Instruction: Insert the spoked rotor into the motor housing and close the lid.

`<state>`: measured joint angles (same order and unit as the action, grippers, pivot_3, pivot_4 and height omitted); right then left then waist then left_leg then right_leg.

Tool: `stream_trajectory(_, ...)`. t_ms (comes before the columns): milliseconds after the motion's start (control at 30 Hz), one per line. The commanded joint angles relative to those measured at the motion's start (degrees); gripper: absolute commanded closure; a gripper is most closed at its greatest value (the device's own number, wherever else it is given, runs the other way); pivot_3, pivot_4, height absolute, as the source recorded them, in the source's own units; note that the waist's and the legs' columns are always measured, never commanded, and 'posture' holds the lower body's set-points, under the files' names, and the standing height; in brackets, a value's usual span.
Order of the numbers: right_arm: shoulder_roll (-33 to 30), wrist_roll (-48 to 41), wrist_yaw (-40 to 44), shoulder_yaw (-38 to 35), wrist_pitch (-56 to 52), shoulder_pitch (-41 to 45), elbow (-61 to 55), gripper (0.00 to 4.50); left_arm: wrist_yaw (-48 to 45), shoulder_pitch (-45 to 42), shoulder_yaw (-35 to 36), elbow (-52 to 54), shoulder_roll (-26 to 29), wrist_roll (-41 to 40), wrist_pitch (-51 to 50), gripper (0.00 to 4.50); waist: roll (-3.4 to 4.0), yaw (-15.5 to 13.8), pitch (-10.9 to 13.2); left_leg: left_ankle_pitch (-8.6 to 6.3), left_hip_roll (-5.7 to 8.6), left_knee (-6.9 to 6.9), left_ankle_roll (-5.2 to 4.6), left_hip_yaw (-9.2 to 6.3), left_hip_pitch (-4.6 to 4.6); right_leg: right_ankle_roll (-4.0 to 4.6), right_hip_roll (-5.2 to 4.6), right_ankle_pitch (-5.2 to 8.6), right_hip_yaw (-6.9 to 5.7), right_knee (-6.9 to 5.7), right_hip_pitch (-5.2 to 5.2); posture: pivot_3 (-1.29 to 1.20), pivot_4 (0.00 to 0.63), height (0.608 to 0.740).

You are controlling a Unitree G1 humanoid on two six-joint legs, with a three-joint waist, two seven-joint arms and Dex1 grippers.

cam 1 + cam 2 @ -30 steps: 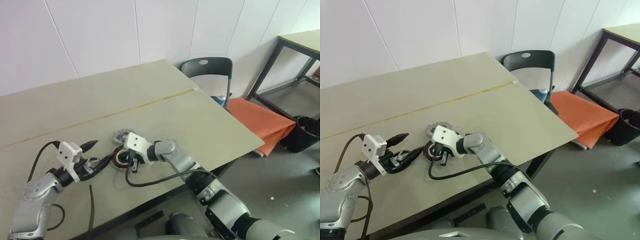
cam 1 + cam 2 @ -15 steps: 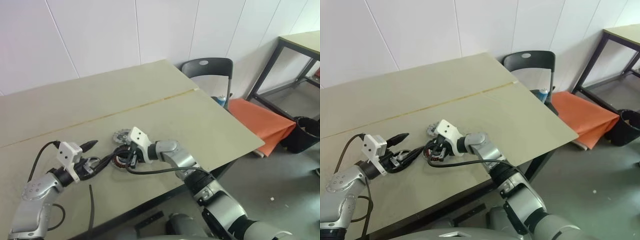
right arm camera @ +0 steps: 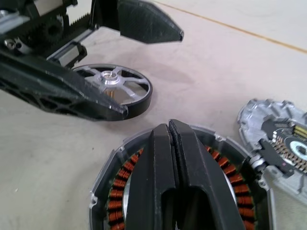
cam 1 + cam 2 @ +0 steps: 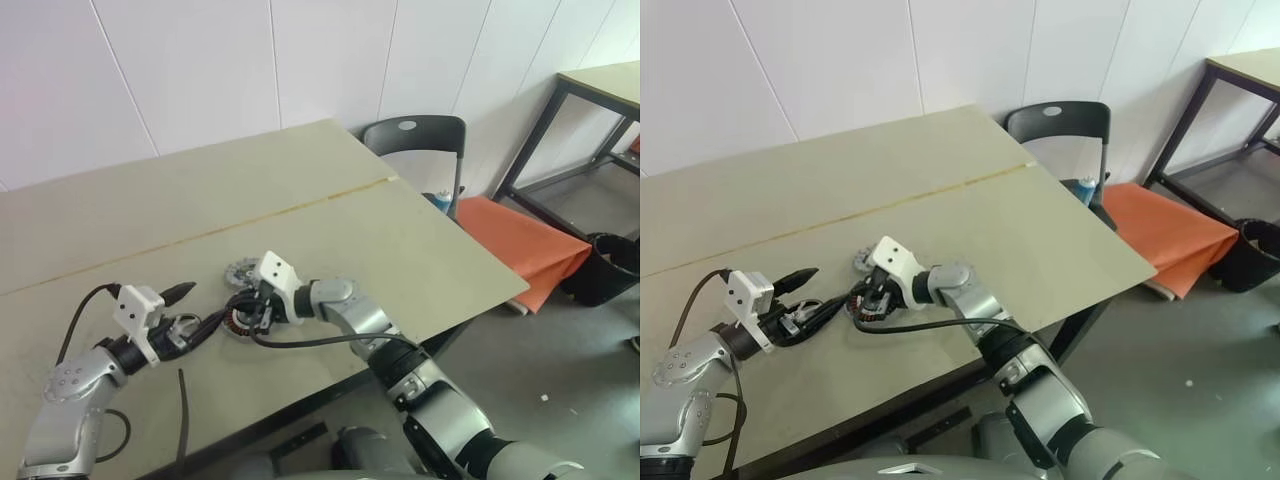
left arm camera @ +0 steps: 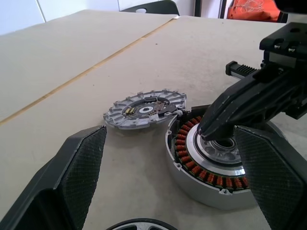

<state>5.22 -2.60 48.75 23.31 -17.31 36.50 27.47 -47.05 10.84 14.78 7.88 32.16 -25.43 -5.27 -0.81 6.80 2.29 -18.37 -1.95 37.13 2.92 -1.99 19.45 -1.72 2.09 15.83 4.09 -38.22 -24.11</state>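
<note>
The motor housing [image 5: 207,178], a squat silver puck with a ring of copper windings, lies near the table's front edge. Its ribbed grey lid [image 5: 144,109] lies flat beside it, on the far side. My right gripper [image 3: 169,125] is shut, its black fingertips resting over the housing's central hub. The spoked rotor [image 3: 115,86], dark-rimmed with silver spokes, lies flat on the table to the housing's left. It sits between the spread fingers of my left gripper [image 4: 200,306], which is open and faces the housing without touching the rotor.
The beige table [image 4: 350,230] has a seam line across it, and its front edge is close to the parts. A black cable [image 4: 183,410] lies near my left arm. Off the table's right stand a black chair [image 4: 415,135], an orange cloth [image 4: 520,240] and a black bin [image 4: 610,265].
My right wrist has turned slightly, its shut fingers staying over the housing. The left arm, rotor, lid and housing have stayed in place.
</note>
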Motion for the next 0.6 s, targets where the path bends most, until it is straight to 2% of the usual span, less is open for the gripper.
stream_trajectory(33,-0.19,1.70,-0.58,1.03,2.13,1.58,-0.08,4.46,-0.26,-0.96,0.44,0.42,0.01,0.11,1.42,0.00,0.00,0.00,0.00,0.00,0.00,0.00,0.00,0.00,0.00,0.00,0.00,0.00,0.00,0.00,0.00,0.00,0.000,0.740)
stream_trajectory(133,-2.55,8.13,-2.32,5.80,3.68,2.11,3.47,4.46,-0.43,-1.08,0.45,0.06,-0.01,0.18,1.63,0.00,-0.01,0.00,-0.01,0.00,0.01,0.02,0.00,0.01,-0.01,0.00,-0.01,0.00,0.00,-0.01,0.00,0.00,0.000,0.740)
stream_trajectory(200,-2.89,9.61,-3.52,6.47,4.20,2.37,5.39,4.46,-0.48,-1.12,0.44,-0.18,-0.03,0.20,1.83,0.00,0.01,0.04,-0.03,0.00,0.03,0.03,0.00,0.02,-0.04,0.00,-0.01,-0.01,0.00,-0.04,0.03,0.00,0.000,0.740)
stream_trajectory(600,-0.76,5.25,-2.08,2.01,3.67,2.37,3.95,4.46,-0.67,-1.15,0.38,-0.96,-0.15,0.43,2.57,0.00,0.06,0.01,0.00,0.00,0.03,0.11,0.00,-0.01,-0.31,-0.22,0.03,0.12,0.00,-0.10,0.54,0.00,0.000,0.740)
